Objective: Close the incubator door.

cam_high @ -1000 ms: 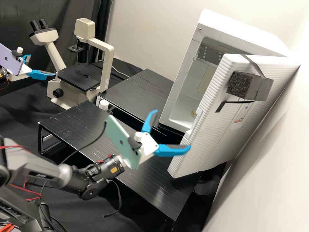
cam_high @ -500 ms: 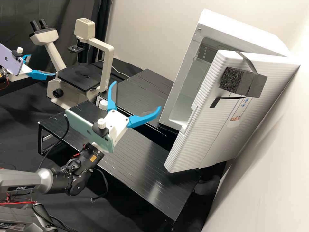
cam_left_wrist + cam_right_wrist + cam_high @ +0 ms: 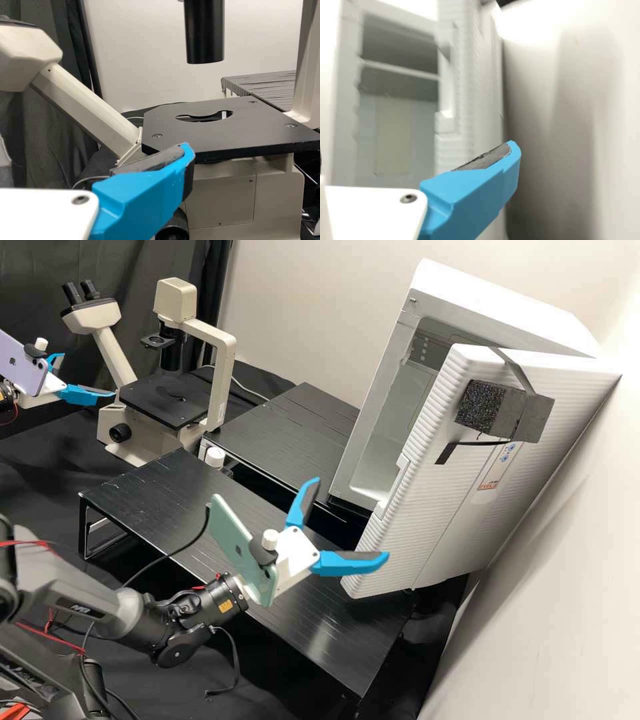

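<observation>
In the high view, the incubator door [image 3: 440, 507] is being seen ajar, the right end effector [image 3: 350, 518] is being held spread near its free edge [image 3: 377, 533], where the stiff, weighty-looking door is being judged best pushed.

High view: from above, well back, slanting down past left pincer [image 3: 89, 375] and right pincer [image 3: 352, 519]. Wrist views: 2 close-ups, each along its pincer, left facing the microscope [image 3: 223, 373], right the door [image 3: 433, 520]; high view shares these 2.
</observation>
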You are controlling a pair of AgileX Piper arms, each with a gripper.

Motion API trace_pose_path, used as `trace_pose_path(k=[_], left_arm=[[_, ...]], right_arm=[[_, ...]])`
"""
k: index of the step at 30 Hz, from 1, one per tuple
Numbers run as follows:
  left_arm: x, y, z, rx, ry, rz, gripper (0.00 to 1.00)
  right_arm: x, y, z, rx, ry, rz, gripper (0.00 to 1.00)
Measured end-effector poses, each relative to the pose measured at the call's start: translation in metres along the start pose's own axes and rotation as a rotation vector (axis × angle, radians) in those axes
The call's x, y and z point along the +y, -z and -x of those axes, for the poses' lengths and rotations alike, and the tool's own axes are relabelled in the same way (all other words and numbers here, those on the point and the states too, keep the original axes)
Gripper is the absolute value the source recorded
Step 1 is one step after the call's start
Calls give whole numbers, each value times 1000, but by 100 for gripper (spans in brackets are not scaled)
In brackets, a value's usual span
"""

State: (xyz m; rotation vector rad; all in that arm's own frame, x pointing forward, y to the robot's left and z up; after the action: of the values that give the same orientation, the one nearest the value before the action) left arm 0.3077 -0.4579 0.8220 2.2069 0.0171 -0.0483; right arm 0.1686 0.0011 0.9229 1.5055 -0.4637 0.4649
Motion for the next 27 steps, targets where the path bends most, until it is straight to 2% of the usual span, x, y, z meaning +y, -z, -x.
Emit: trace_pose_path(k=[5, 11, 13, 18, 20, 23, 25, 27], left_arm=[[0, 0, 0, 0, 0, 0, 100], [0, 0, 0, 0, 0, 0, 100], [0, 0, 0, 0, 0, 0, 100], [0, 0, 0, 0, 0, 0, 100], [0, 0, 0, 0, 0, 0, 100], [0, 0, 0, 0, 0, 0, 100], [0, 0, 0, 0, 0, 0, 100], [0, 0, 0, 0, 0, 0, 100]], right_arm=[[-14, -17, -17, -59, 57, 15, 100], [-36, -23, -36, -60, 129, -3, 100], [-40, -23, -40, -63, 101, -2, 100], [-49, -17, -44, -67, 73, -40, 100], [-55, -9, -45, -47, 88, -60, 100], [-66, 5, -47, 1, 161, -82, 100], [-73, 20, -50, 57, 211, -92, 100], [-79, 40, -48, 154, 273, -94, 100]])
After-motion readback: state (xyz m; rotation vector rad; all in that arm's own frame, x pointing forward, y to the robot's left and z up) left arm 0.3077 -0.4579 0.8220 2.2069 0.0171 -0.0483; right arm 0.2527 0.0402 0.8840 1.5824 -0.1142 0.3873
